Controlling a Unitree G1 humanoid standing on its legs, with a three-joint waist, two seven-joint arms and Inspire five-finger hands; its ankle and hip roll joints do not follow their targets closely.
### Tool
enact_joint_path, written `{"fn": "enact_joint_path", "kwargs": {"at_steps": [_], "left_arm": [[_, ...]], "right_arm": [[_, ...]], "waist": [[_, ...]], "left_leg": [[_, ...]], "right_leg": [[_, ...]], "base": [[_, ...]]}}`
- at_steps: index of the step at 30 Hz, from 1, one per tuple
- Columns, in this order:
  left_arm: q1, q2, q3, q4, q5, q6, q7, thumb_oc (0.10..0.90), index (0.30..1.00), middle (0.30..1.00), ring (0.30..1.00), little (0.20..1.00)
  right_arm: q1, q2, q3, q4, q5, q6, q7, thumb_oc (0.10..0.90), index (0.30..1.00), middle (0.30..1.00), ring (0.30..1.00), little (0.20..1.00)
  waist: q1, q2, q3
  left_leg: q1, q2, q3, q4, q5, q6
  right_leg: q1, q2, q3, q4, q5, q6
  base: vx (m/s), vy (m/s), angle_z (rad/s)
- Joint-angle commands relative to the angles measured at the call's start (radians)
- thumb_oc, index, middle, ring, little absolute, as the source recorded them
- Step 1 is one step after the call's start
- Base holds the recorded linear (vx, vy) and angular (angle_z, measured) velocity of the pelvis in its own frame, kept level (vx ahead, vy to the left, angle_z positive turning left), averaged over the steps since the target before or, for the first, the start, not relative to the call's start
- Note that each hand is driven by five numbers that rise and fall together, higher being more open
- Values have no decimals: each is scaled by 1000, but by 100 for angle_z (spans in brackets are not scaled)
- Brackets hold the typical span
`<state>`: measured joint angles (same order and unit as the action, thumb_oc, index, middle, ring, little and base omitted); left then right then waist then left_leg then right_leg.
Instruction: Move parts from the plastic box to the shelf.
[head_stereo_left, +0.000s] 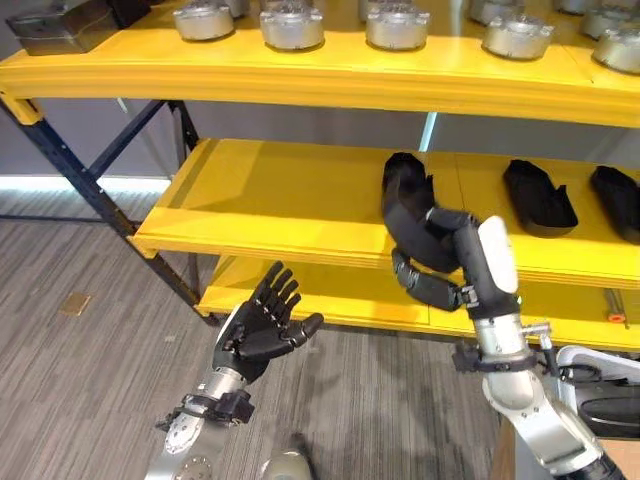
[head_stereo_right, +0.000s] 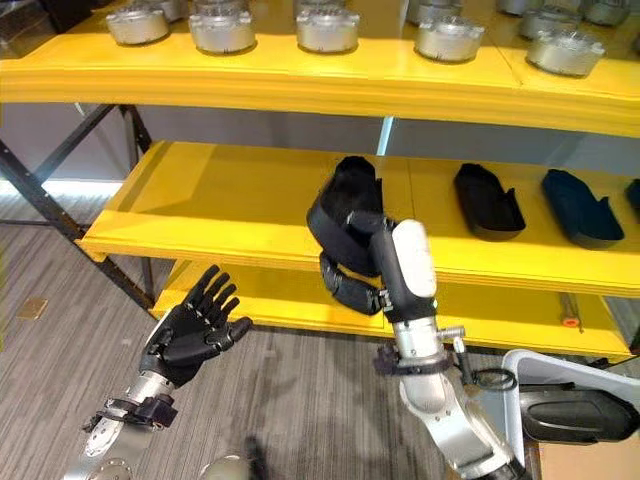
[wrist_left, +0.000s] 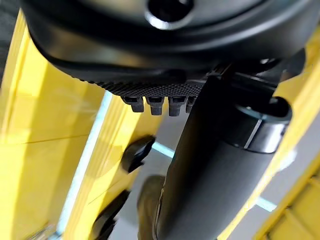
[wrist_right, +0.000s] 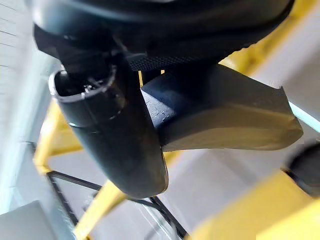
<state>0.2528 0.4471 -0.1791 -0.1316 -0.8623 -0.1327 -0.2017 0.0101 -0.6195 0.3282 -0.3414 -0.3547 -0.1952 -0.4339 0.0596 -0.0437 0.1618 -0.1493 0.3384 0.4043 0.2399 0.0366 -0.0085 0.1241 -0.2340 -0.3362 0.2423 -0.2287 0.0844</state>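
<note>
Left eye view: the right hand is curled around a black part, holding it at the front edge of the middle shelf. At 3 o'clock from that part, 2 more black parts lie on the same shelf, well apart from the held one. On the top shelf, at 12 o'clock, a row of round metal parts stands. At 7 o'clock the left hand hangs over the grey floor, fingers spread and straight, holding nothing.

Right eye view: the same scene, with the plastic box at 4 o'clock by the right arm, a dark part lying in it.

Left wrist view: the left hand has its thumb free, nothing in its grasp, with yellow shelf boards beyond.

Right wrist view: the right hand has its thumb pressed against the black part, clamping it against the palm.
</note>
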Motion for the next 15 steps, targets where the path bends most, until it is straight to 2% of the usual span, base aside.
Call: {"fn": "enact_joint_path", "kwargs": {"at_steps": [1, 3, 4, 5, 6, 8, 10, 12, 13, 15], "left_arm": [[-89, -28, 18, -104, -59, -147, -14, 900, 1000, 1000, 1000, 1000], [-95, -29, 7, -85, -64, -147, 4, 900, 1000, 1000, 1000, 1000], [-96, -29, 1, -74, -65, -135, -1, 900, 1000, 1000, 1000, 1000], [-90, -23, 4, -68, -64, -110, -23, 900, 1000, 1000, 1000, 1000], [-88, -22, 5, -67, -63, -107, -28, 900, 1000, 1000, 1000, 1000], [-78, -10, 23, -67, -43, -76, -119, 900, 1000, 1000, 1000, 1000], [-74, -8, 29, -68, -33, -78, -139, 900, 1000, 1000, 1000, 1000], [-75, 15, 58, -73, -16, -80, -155, 900, 1000, 1000, 1000, 1000], [-76, 17, 62, -73, -15, -79, -150, 900, 1000, 1000, 1000, 1000], [-85, 25, 85, -60, -35, -48, -117, 900, 1000, 1000, 1000, 1000]], "right_arm": [[-168, -55, -9, -144, -109, -214, -31, 400, 300, 300, 300, 300], [-189, -64, 2, -145, -111, -206, -37, 400, 300, 300, 300, 300], [-214, -69, 7, -134, -92, -192, -38, 400, 300, 300, 300, 300], [-238, -66, 8, -109, -78, -184, -49, 400, 300, 300, 300, 300], [-240, -65, 8, -106, -78, -183, -51, 400, 300, 300, 300, 300], [-252, -47, 8, -95, -98, -177, -79, 400, 300, 300, 300, 300], [-256, -41, 10, -95, -109, -175, -84, 400, 300, 300, 300, 300], [-282, -6, 28, -88, -155, -149, -104, 400, 300, 300, 300, 300], [-284, -2, 30, -86, -160, -147, -107, 400, 300, 300, 300, 300], [-288, 34, 42, -76, -208, -137, -129, 400, 300, 300, 300, 300]], "waist": [[-11, 47, -23], [-10, 51, -15], [2, 56, -9], [22, 61, -5], [24, 60, -4], [63, 56, -7], [72, 57, -8], [111, 68, -21], [113, 69, -23], [139, 71, -31]], "left_leg": [[182, 156, 8, -161, 167, -175], [190, 144, 5, -170, 152, -175], [189, 120, -17, -178, 119, -164], [180, 83, -33, -174, 75, -135], [179, 76, -37, -172, 67, -133], [178, -8, -98, -147, -8, -106], [180, -26, -109, -142, -18, -99], [178, -105, -145, -108, -67, -64], [175, -111, -149, -106, -68, -59], [164, -165, -168, -64, -108, -27]], "right_leg": [[-91, 45, -54, -8, 23, -61], [-105, 26, -59, 54, -6, -57], [-119, 11, -56, 107, -24, -52], [-126, -1, -66, 134, -14, -49], [-125, -4, -66, 135, -14, -46], [-106, -36, -58, 123, 11, -9], [-100, -45, -62, 117, 19, 1], [-59, -111, -76, 72, 69, 33], [-55, -116, -78, 63, 79, 34], [-36, -168, -85, 38, 136, 36]], "base": [[30, 459, 22], [19, 415, 26], [-12, 554, 12], [-13, 446, 11], [-7, 421, 53], [45, 348, 65], [40, 278, 18], [75, 514, 28], [79, 385, 18], [86, 342, 10]]}}
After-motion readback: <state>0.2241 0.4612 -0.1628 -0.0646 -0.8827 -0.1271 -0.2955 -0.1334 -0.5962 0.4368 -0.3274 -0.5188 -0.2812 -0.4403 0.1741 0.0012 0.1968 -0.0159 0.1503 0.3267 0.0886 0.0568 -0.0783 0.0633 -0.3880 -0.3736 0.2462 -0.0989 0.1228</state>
